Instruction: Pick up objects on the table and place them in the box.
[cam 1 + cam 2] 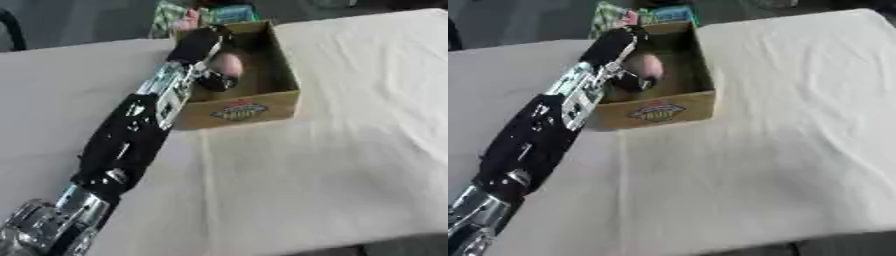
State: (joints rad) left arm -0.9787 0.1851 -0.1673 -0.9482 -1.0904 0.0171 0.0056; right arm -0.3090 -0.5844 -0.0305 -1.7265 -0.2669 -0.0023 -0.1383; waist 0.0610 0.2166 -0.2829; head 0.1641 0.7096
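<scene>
Nearest you, your left arm (122, 150) enters from the lower left corner and runs diagonally up across the cloth-covered table (306, 175), black shell below, silver joints at the elbow and wrist. It reaches over the near left wall of the cardboard box (254, 107), whose front face carries a printed label (239, 111). Your left hand (203, 44) is inside the box over its left half. A pink rounded object (228, 64) sits just to the right of the hand, touching or almost touching it, low in the box. You can see a dark thumb or finger (219, 82) curling under its near side, but whether the fingers actually clasp it cannot be told. Beyond the box, colourful packages (206, 14) lie at the table's far edge.
</scene>
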